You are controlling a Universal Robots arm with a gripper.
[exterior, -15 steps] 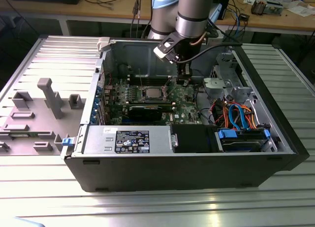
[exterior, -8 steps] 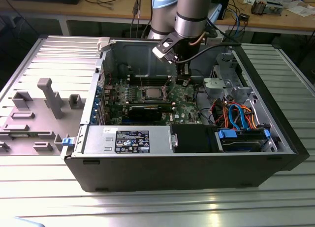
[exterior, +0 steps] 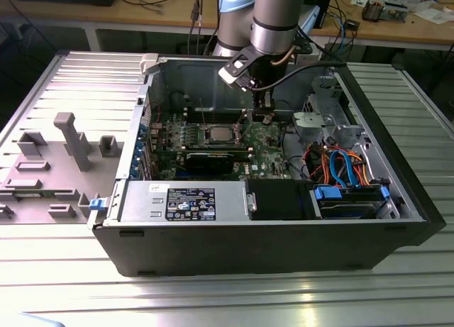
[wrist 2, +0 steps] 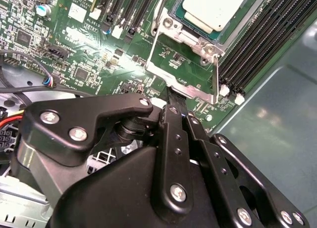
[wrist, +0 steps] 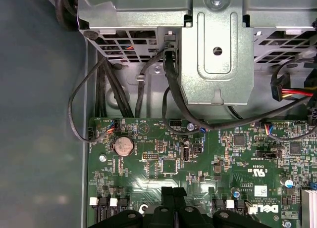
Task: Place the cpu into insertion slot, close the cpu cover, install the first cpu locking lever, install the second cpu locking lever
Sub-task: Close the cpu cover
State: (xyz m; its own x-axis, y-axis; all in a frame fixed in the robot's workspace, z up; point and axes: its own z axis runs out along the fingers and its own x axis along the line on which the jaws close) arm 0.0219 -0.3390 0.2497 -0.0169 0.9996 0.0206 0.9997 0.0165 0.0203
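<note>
The gripper point(wrist: 173, 192), jaws pressed together, hangs over a green board point(wrist: 208, 163). A coin cell point(wrist: 123, 146) sits on the board near one edge. Past that edge stands a grey metal cage point(wrist: 218, 50), and black cables point(wrist: 173, 94) droop from it down to the board. Red, yellow and black wires point(wrist: 292, 93) run beside the cage.

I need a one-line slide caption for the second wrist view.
End effector at edge of the open cpu cover; cpu sits in the insertion slot.
</note>
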